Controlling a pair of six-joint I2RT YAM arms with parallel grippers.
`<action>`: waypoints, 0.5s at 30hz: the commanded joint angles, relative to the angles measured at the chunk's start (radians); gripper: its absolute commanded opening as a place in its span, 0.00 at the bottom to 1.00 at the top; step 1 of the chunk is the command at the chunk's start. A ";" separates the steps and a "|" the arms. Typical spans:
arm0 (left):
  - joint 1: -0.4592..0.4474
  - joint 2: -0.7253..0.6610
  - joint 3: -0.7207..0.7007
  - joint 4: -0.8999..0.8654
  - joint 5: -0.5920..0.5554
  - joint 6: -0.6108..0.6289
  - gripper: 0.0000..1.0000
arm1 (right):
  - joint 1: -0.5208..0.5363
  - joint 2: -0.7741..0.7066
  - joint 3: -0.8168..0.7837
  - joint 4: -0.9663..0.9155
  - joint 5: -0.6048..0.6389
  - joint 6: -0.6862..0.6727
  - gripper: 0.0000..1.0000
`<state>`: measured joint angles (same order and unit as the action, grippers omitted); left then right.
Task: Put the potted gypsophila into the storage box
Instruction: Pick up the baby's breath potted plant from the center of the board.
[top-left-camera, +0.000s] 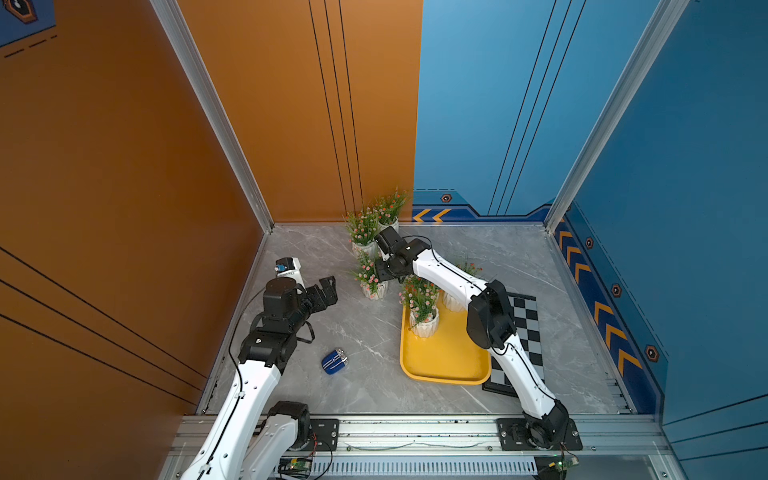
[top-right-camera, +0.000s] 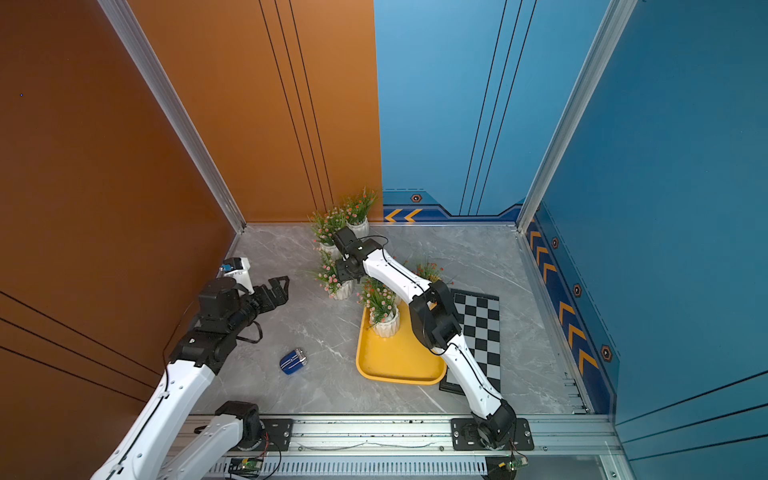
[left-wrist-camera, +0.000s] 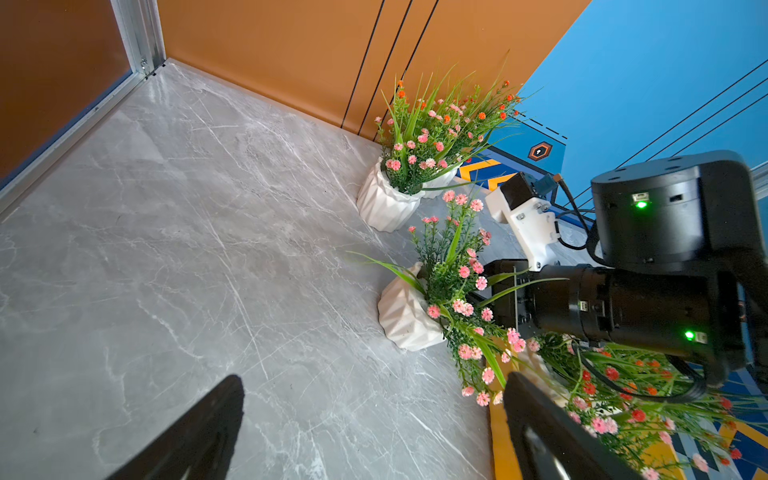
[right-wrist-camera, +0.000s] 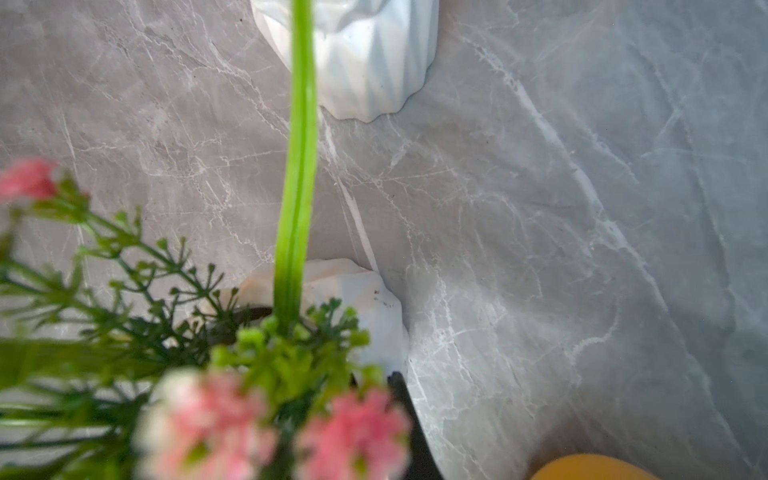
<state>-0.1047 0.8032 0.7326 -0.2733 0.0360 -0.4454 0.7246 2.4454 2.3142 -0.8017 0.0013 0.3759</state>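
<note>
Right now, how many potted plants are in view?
5 potted plants: two by the back wall, one tilted at the right arm's jaws, one in the yellow tray, one at its far end, partly behind that arm.

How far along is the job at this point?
Done: one potted gypsophila stands in the storage box. A second pot, partly hidden, seems to stand at its far end. In hand: the right hand is shut on the stems of a tilted pot outside it. Left: that one, plus a pink-flowered pot and an orange-flowered pot by the back wall.
</note>
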 joint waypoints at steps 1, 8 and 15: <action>0.010 -0.033 -0.011 -0.024 0.043 0.001 0.98 | 0.001 -0.164 0.029 0.007 0.048 -0.041 0.00; -0.002 -0.091 -0.011 -0.041 0.110 -0.018 0.98 | 0.025 -0.303 -0.012 0.020 0.077 -0.078 0.00; -0.066 -0.146 -0.004 -0.056 0.140 -0.036 0.98 | 0.061 -0.518 -0.181 0.035 0.184 -0.102 0.00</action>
<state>-0.1474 0.6743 0.7326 -0.3058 0.1375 -0.4683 0.7731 2.0022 2.1799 -0.8070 0.1120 0.2909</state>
